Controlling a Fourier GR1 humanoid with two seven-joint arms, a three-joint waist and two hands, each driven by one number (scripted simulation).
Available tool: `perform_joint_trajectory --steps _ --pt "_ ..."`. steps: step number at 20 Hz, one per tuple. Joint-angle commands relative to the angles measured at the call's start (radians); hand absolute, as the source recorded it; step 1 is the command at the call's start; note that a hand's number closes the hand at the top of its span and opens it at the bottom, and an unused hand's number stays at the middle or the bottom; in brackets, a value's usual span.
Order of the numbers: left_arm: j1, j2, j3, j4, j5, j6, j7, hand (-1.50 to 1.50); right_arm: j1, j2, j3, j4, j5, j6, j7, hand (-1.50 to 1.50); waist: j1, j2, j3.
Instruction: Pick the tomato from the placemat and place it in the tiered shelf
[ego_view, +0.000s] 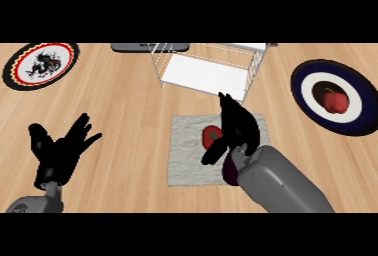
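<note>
The left hand (60, 150) rests open at the lower left, fingers spread and pointing up, touching nothing, with bare counter (125, 115) all round it. The right hand (235, 130) is over the right part of the placemat (188, 165), fingers straight and pointing away, thumb hanging toward the near side; it is open and its palm is just beside the tomato (211, 134), partly hiding it. Whether it touches the tomato cannot be told. The tomato lies on the placemat's far half, near its far edge. Beyond the placemat, close to it, stands the wire shelf (207, 70), its white tier uncovered. Far right, a dark ringed plate (310, 90) holds a red pepper (336, 101), well apart from the shelf. Far left sits a patterned plate (40, 65) near the counter's edge.
</note>
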Motion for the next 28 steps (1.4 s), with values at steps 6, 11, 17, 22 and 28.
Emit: perform_joint_trajectory --steps 6,11,17,22,28 --pt "-0.004 -0.054 -0.001 0.098 -0.027 -0.013 -0.026 0.00 0.015 0.079 -0.032 0.122 0.138 -0.031 -0.020 -1.50 -0.003 0.007 -0.008" --pt "-0.004 -0.036 0.015 0.003 -0.036 -0.012 0.053 0.00 0.035 0.079 -0.120 0.204 0.157 -0.041 -0.173 -1.50 0.000 0.006 -0.007" --pt "0.053 -0.069 0.015 0.037 -0.065 -0.020 -0.025 0.00 0.027 0.152 -0.135 0.265 0.214 -0.088 -0.204 -1.50 0.002 0.006 -0.008" --pt "0.003 -0.053 0.029 0.079 -0.062 -0.033 -0.019 0.00 -0.011 0.118 -0.045 0.307 0.131 0.146 -0.303 1.50 0.006 0.010 -0.008" --pt "-0.014 -0.054 0.052 0.066 -0.057 -0.044 0.002 0.00 -0.006 0.164 -0.007 0.338 0.096 -0.028 -0.340 1.50 0.009 0.009 -0.008"
